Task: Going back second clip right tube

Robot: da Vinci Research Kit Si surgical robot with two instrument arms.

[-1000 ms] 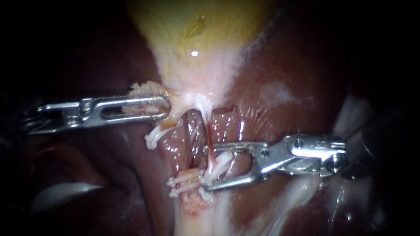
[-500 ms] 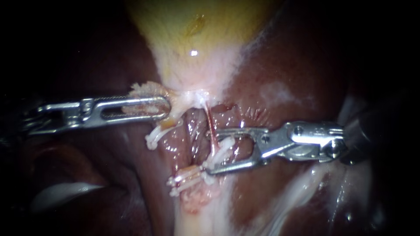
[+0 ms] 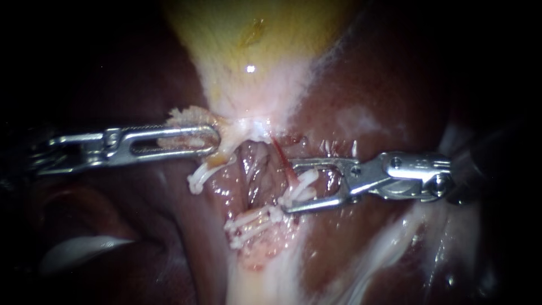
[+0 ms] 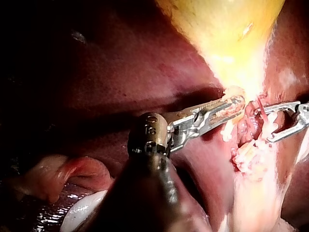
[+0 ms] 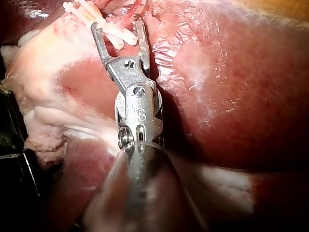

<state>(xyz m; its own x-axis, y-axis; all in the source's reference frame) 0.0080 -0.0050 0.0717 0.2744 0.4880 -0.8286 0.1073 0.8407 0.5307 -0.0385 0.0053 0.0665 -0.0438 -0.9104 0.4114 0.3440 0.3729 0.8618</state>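
From where I stand, the left instrument (image 3: 214, 140) has its long jaws pressed together on pale tissue (image 3: 189, 116) at the neck of the gallbladder (image 3: 254, 45), holding it out to the side. The right instrument (image 3: 283, 187) lies across the liver (image 3: 384, 85) with its jaws spread. The right tube (image 3: 282, 161), a thin red strand, runs down from the gallbladder's neck into that gap, where a white clip (image 3: 302, 183) sits on it. I cannot tell whether either jaw presses on the clip. Further down lie more white clips (image 3: 248, 226), and another set (image 3: 197, 178) hangs just beneath the left instrument's tip.

I judge the tube soft, wet and easily torn, so it is no place for a hold. Any grip belongs on the pale tissue beside it. The clip looks small and stiff, and a jaw dragged sideways could catch it, so the spread jaws want to come away straight along their own line.

The right wrist view shows best how the right instrument (image 5: 117, 24) opens into a V with the clip (image 5: 120, 36) lying between the jaws, but it shows no left instrument. The left wrist view shows the left instrument (image 4: 236, 102) from behind, clamped at the neck, with the right instrument (image 4: 265, 124) just beyond it. Only the endoscope lays out the whole run of the tube
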